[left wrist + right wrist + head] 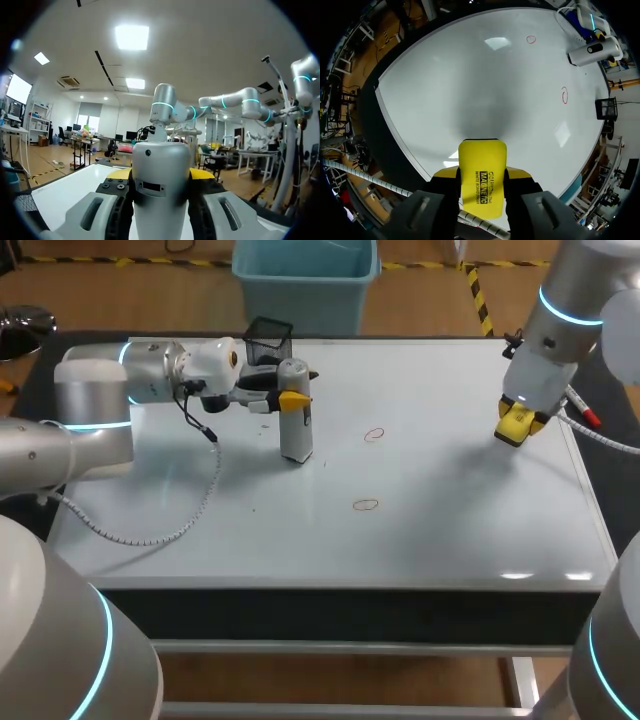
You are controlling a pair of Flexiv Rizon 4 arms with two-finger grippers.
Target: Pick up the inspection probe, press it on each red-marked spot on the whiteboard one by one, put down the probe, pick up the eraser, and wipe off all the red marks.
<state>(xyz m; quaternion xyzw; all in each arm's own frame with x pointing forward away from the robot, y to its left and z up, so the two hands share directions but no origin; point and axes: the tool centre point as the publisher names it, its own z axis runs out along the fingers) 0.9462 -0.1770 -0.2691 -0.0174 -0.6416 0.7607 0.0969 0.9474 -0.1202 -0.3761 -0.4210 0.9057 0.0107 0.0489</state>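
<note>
The silver inspection probe (296,420) stands upright with its lower end at the whiteboard (420,540), left of the red marks. My left gripper (290,398) is shut on its upper part from the side; in the left wrist view the probe (160,185) fills the gap between the yellow tips of the gripper (160,174). Two red ring marks (374,434) (366,505) lie mid-board, seen also from the right wrist as marks (531,39) (564,95). My right gripper (518,425) hovers over the board's right side, shut on the yellow eraser (481,175).
A black mesh basket (268,340) stands at the board's far edge behind the probe. The left arm's white cable (150,530) trails over the board's left part. The board's right edge (590,490) is close beside the right gripper.
</note>
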